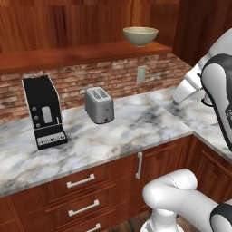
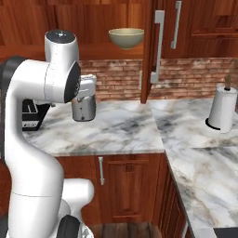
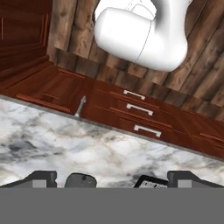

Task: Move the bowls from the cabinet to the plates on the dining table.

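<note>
Tan bowl (image 1: 141, 35) resting upright on the open wooden shelf (image 1: 86, 54) above the brick wall, toward the shelf's right end; same bowl (image 2: 126, 37) seen from the right base view just left of an open cabinet door (image 2: 152, 51) with a long silver handle. Below, on the marble tabletop (image 1: 113, 136): black coffee machine (image 1: 43, 111) at far left, silver toaster (image 1: 99, 105) to its right, the two well apart. Paper towel roll (image 2: 222, 109) standing upright on the right stretch of tabletop near the brick wall. Pincer (image 3: 112, 178) released, fingertips (image 3: 41, 178) set wide apart at the bottom of the hand view, nothing between them, looking down over the marble edge toward drawers (image 3: 139, 107) with short silver handles and a wooden floor (image 3: 87, 26). Pincer held over the tabletop, well apart from the bowl. White arm (image 2: 42, 139) rising tall at the left of the right base view.
</note>
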Available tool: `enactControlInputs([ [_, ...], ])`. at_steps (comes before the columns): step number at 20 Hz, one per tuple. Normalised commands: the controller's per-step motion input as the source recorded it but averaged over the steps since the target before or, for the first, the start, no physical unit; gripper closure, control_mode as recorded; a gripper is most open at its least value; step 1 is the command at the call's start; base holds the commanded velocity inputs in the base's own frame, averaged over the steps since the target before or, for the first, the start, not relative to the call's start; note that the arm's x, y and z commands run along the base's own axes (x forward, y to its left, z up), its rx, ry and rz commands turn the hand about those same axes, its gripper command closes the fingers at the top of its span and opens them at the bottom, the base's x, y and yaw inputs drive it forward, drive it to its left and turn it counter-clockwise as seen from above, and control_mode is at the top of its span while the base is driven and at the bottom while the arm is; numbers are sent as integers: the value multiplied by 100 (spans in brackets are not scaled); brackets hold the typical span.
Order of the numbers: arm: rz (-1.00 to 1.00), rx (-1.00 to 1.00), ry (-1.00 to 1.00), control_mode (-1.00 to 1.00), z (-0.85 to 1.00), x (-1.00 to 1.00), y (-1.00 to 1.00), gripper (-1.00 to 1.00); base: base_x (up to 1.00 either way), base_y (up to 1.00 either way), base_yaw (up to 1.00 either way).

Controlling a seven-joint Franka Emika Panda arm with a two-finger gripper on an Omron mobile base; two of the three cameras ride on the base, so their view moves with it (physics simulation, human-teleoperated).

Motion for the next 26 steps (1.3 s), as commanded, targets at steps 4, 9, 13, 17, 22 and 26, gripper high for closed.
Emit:
enactControlInputs([
  [4,0,0,0,100,0,0,0,-100,52,-18,-12],
  [9,0,0,0,100,0,0,0,-100,65,-16,-4],
  [13,0,0,0,100,0,0,0,-100,51,-42,0],
  [17,0,0,0,100,0,0,0,-100,7,-46,0],
  [22,0,0,0,100,0,0,0,-100,5,-35,0],
  [26,0,0,0,100,0,0,0,-100,15,-1,-1],
])
